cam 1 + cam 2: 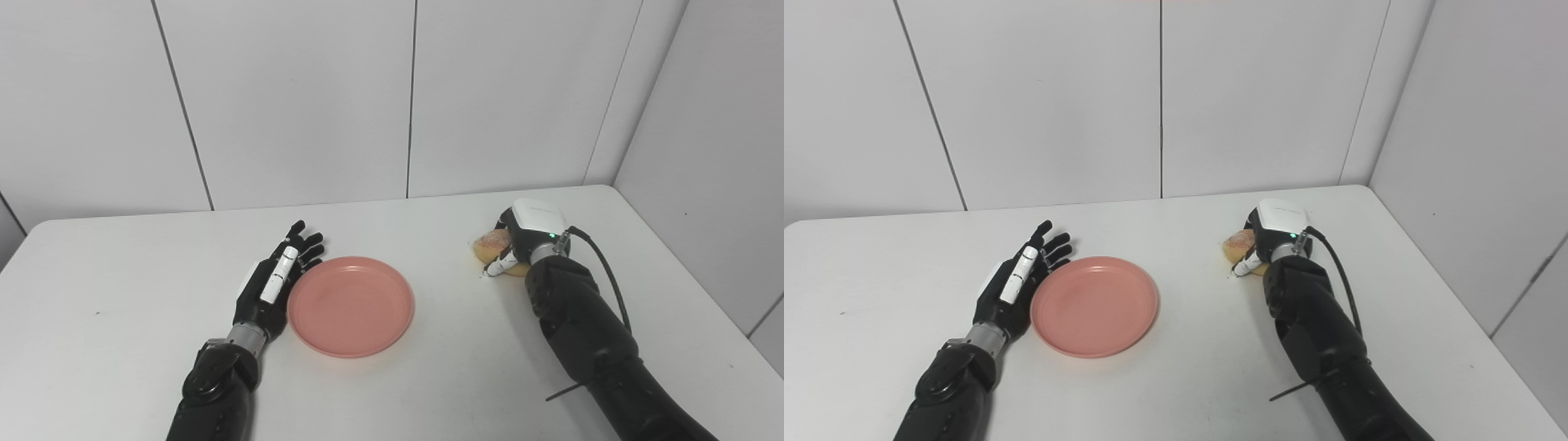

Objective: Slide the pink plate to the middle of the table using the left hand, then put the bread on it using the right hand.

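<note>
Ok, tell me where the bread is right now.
The bread lies on the white table toward its right rear, under the right hand, whose fingers wrap it. It is well right of the pink plate, apart from it.

Pink plate (350, 306): smooth plastic look, faint satin sheen. Table (122, 318): matt white, smooth, a few dark specks. Bread (490, 244): tan crust, dull and slightly rough. Left hand (272, 283) and right hand (520, 240): matt black shells with glossy white plastic panels (bare metal collar at each wrist). Wall panels (294, 98): matt white.
</note>
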`<state>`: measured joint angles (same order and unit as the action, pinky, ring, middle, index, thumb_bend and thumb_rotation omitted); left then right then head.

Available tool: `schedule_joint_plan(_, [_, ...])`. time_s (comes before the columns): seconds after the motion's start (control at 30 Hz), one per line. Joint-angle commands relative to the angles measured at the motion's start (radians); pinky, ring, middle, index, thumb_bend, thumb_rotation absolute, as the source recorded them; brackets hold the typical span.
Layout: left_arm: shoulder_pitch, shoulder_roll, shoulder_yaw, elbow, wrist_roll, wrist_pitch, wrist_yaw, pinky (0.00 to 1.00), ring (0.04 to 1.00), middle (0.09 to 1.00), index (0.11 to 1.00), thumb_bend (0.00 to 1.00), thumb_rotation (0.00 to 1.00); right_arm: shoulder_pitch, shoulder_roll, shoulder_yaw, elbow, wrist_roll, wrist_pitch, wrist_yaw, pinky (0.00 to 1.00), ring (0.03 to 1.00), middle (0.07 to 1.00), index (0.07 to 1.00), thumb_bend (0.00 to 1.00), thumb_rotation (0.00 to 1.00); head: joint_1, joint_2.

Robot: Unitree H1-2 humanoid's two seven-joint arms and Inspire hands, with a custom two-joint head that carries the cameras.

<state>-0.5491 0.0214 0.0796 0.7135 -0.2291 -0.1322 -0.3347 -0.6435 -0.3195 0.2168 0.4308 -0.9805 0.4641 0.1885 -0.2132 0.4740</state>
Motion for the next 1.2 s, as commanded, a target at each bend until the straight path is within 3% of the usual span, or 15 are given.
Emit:
schedule_joint_plan(0.0, [0.057, -0.003, -0.003, 0.039, -0.004, 0.029, 0.0, 0.9, 0.893, 0.881, 0.939, 0.63, 0.73, -0.029, -0.028, -0.006, -0.053, -0.007, 0.005, -0.008, 0.28, 0.382, 0.428, 0.505, 0.53, 0.0, 0.006, 0.005])
schedule_joint_plan(0.17, [0.056, -0.007, -0.003, 0.046, -0.003, 0.018, 0.004, 0.9, 0.892, 0.878, 0.941, 0.65, 0.71, -0.011, -0.036, 0.008, -0.181, -0.013, 0.004, 0.031, 0.26, 0.38, 0.452, 0.533, 0.51, 0.0, 0.037, 0.013])
schedule_joint_plan(0.33, [0.057, -0.019, -0.003, 0.053, 0.007, -0.004, 0.024, 0.89, 0.897, 0.882, 0.945, 0.72, 0.69, -0.009, -0.03, 0.005, -0.3, -0.035, 0.005, 0.069, 0.24, 0.373, 0.451, 0.532, 0.51, 0.0, 0.067, 0.017])
schedule_joint_plan(0.57, [0.057, -0.034, -0.012, 0.069, 0.049, -0.045, 0.085, 0.88, 0.902, 0.91, 0.95, 0.73, 0.68, -0.013, -0.006, 0.0, -0.476, -0.036, 0.005, 0.138, 0.21, 0.368, 0.455, 0.528, 0.51, 0.0, 0.109, 0.02])
schedule_joint_plan(0.8, [0.047, -0.05, -0.012, 0.116, 0.084, -0.102, 0.162, 0.91, 0.911, 0.918, 0.956, 0.75, 0.7, -0.036, 0.015, 0.037, -0.547, -0.011, -0.025, 0.138, 0.26, 0.373, 0.459, 0.537, 0.51, 0.0, 0.155, 0.02])
schedule_joint_plan(1.17, [0.042, -0.062, -0.02, 0.147, 0.109, -0.14, 0.189, 0.94, 0.923, 0.919, 0.964, 0.74, 0.7, -0.058, 0.064, 0.08, -0.522, 0.091, -0.118, 0.118, 0.23, 0.371, 0.457, 0.531, 0.51, 0.0, 0.228, 0.028])
